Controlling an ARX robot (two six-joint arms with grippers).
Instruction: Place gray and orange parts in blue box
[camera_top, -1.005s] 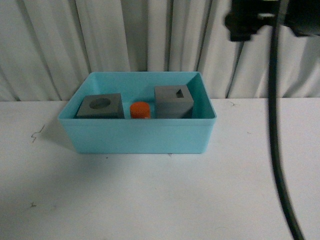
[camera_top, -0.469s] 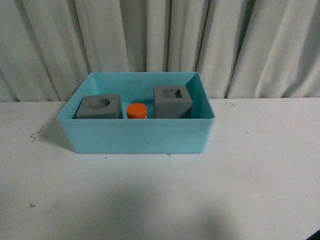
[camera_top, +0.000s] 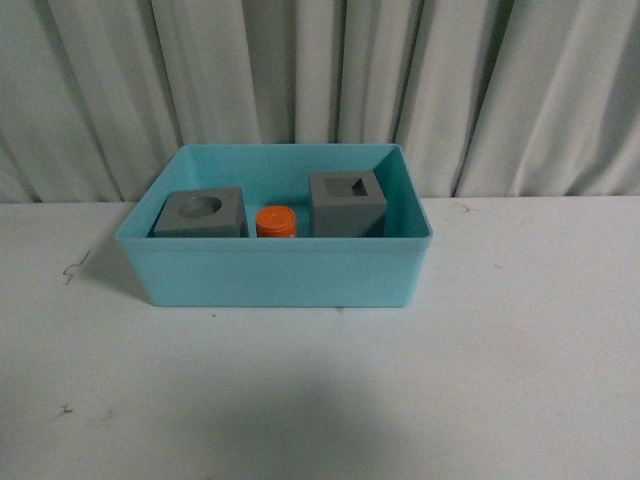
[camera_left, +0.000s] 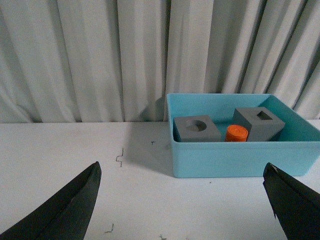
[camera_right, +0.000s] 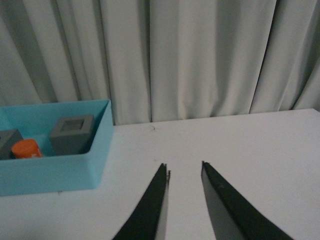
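- Both gray cubes (camera_top: 200, 213) (camera_top: 346, 204) and the orange cylinder (camera_top: 277, 221) sit in the blue box (camera_top: 275, 272); I judge placing done.
- Left gripper (camera_left: 182, 200) fingers wide apart, right gripper (camera_right: 184, 200) fingers slightly apart, both empty, box ahead of their tips.
- Next: only retreat.

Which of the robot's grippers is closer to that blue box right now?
Hard to call; neither is near. The left gripper is drawn back, wide open, facing the blue box across bare table. The right gripper, narrowly open, sits off to the box's side, also empty.
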